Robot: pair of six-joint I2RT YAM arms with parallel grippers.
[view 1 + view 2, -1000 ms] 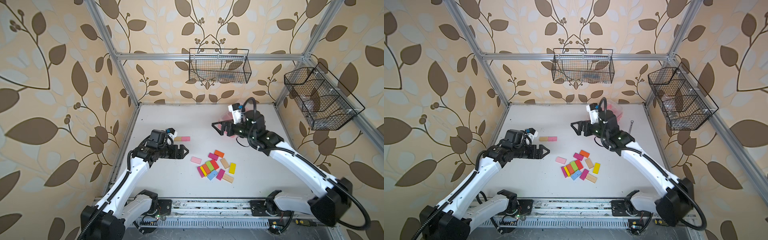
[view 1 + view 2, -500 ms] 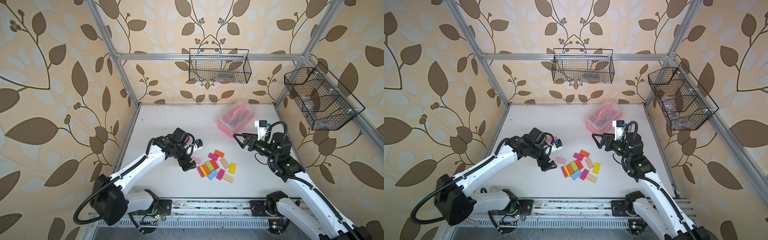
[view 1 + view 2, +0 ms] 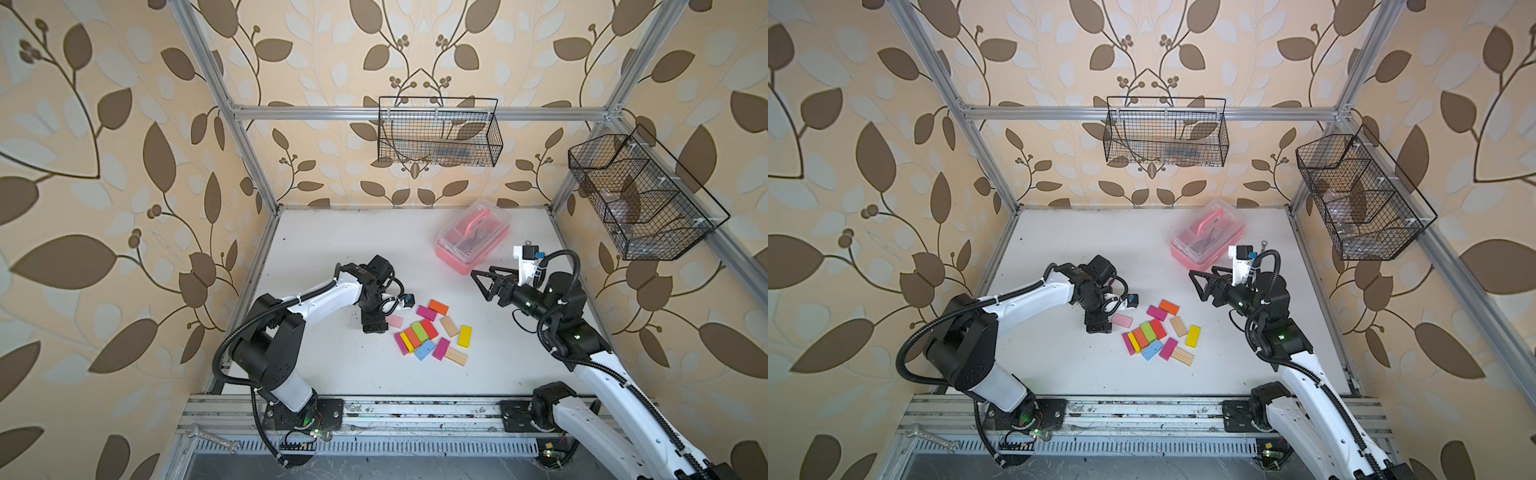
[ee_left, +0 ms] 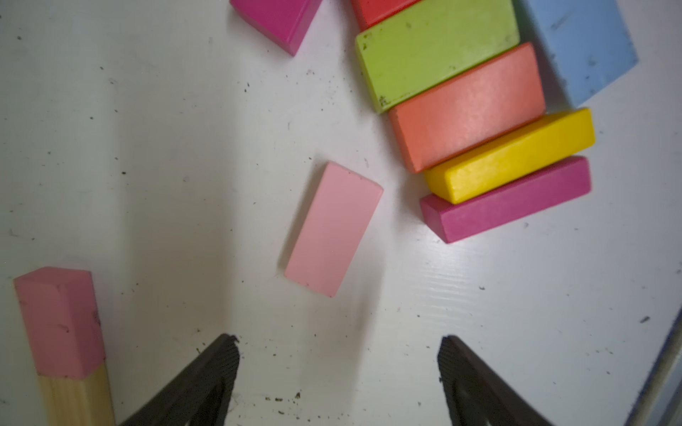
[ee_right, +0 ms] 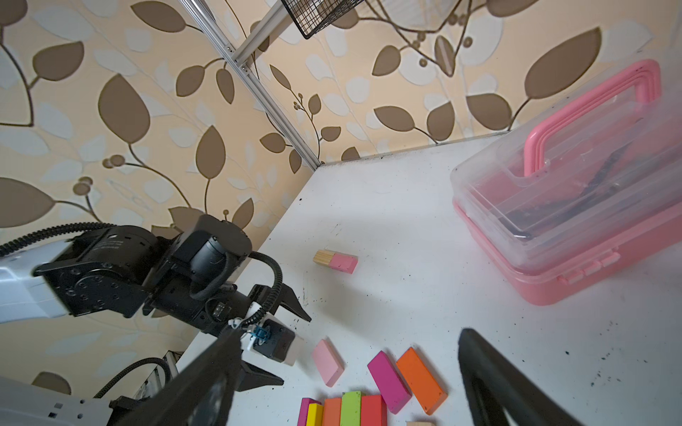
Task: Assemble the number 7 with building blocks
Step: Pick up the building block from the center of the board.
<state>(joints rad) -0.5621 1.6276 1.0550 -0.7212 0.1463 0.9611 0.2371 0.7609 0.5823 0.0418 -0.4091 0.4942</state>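
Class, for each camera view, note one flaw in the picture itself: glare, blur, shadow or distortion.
Left wrist view: glare streaks and a soft shadow band on the table. Right wrist view: box soft, left arm slightly blurred. Both top views: frame posts splay, wide-lens distortion.

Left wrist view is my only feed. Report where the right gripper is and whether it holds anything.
Observer: The right gripper hangs open and empty above the table, near the pink box and apart from the loose blocks.
Operator: Name the blocks outside my frame.
Observer: On the pile's right-arm side lie a second orange block, a plain wood block and a grooved wood block.
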